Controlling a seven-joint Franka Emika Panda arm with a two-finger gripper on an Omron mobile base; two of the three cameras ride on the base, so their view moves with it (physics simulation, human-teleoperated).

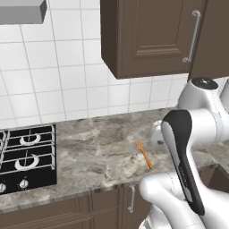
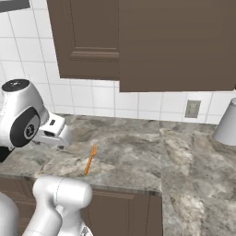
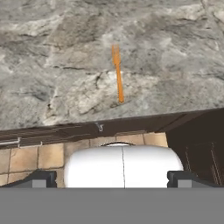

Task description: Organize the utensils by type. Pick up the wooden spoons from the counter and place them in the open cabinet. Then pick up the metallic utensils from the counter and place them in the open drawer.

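Note:
A slim orange utensil (image 3: 118, 74) with a forked head, one of the metallic utensils, lies alone on the grey-brown marbled counter (image 3: 52, 87), close to its front edge. It is also on the counter (image 1: 98, 147) in the left base view as the orange utensil (image 1: 144, 154), and in the right base view as the orange utensil (image 2: 90, 160). My gripper (image 3: 113, 178) hovers above and short of it, open, its fingertips (image 3: 43, 178) far apart with nothing between them. The wooden spoons, the open cabinet and the open drawer are out of view.
A black stove (image 1: 27, 156) sits at the counter's left end. Closed brown wall cabinets (image 1: 147, 36) hang above. The counter turns a corner on the right, where a grey cylinder (image 2: 227, 122) stands. Lower cabinets (image 3: 197, 144) and tan floor tiles (image 3: 39, 155) lie below the edge.

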